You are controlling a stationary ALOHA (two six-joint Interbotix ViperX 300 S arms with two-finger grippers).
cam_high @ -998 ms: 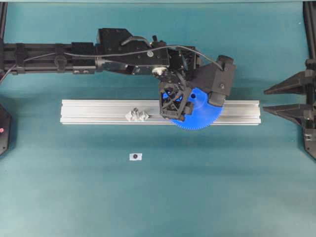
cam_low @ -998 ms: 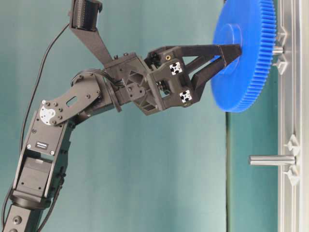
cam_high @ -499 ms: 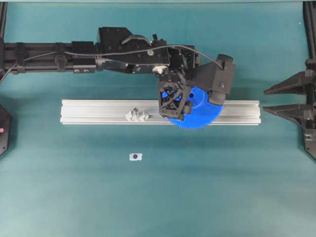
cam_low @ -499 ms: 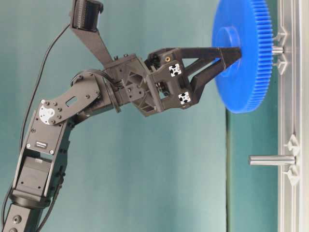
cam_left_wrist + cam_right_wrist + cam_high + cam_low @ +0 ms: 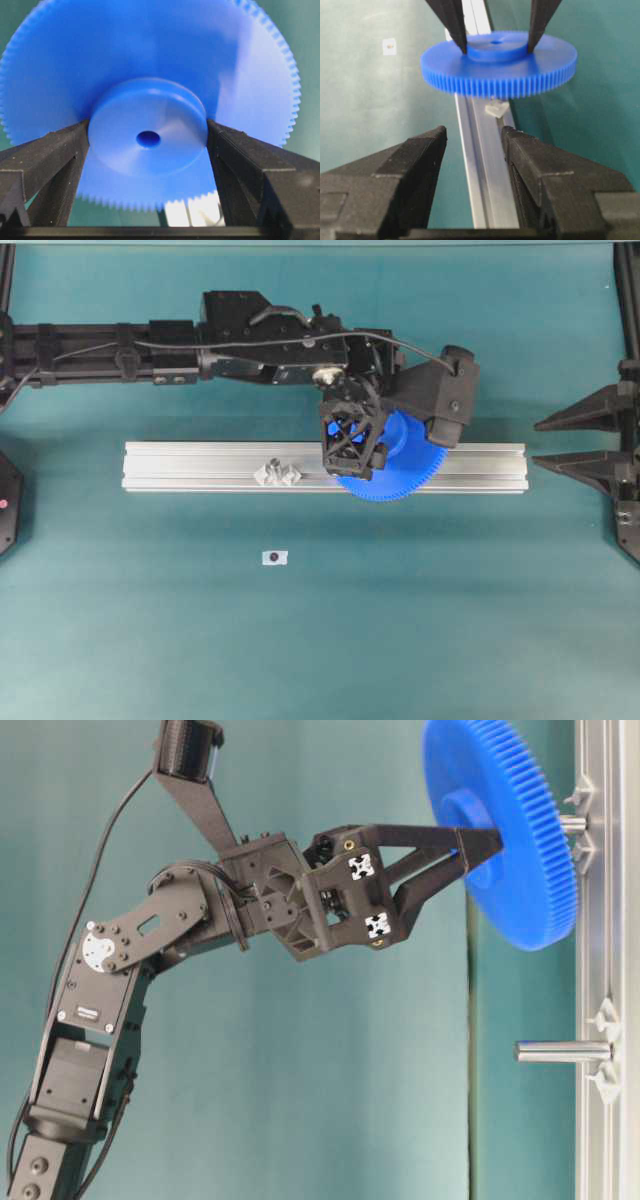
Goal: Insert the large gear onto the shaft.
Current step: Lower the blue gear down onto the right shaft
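I see the large gear (image 5: 498, 830), a flat blue plastic disc with fine teeth and a raised round hub, clamped at the hub by my left hand (image 5: 478, 845). It hangs tilted just above the shaft (image 5: 573, 823), a thin pale metal pin on the ribbed aluminium rail (image 5: 200, 467). The left arm reaches out, wrist bent down. My right hand (image 5: 472, 150) sits apart, holding nothing.

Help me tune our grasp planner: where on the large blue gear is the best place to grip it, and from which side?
Grip the raised central hub of the large gear, coming square onto its flat face, on the side away from the shaft. The hub offers two opposite walls for the fingers; the toothed rim is wide and thin. The left gripper holds it exactly so, leaving the bore clear.
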